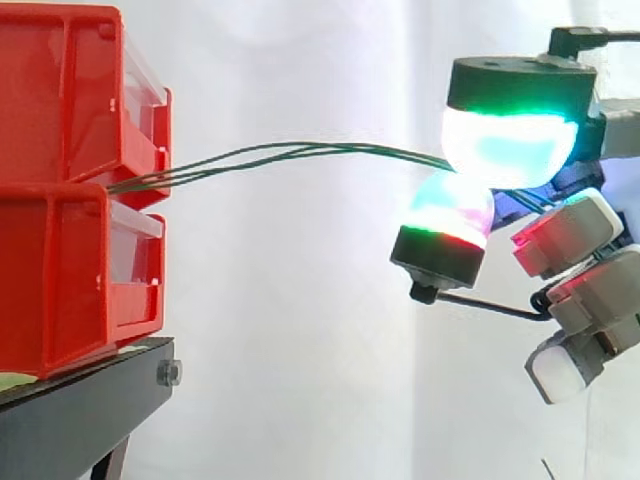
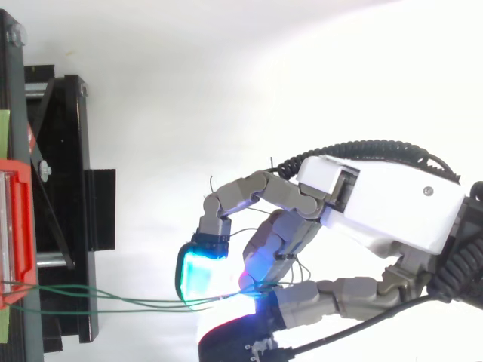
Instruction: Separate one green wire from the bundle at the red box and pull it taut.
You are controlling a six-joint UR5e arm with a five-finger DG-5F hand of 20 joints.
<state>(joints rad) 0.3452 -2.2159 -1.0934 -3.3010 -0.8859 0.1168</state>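
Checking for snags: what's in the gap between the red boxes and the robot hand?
Only the green wires, running from the red boxes to the hand, which pinches them; slightly arched in the side view, nothing else there.

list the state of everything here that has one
hand, shut, pinching the green wires
green wires, several held together, bowed, not taut
lower red bin, resting on the black stand
upper red bin, stacked on the lower one, wires leaving at its base

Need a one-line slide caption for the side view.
Hand pinches green wires that bow gently across from between two stacked red bins.
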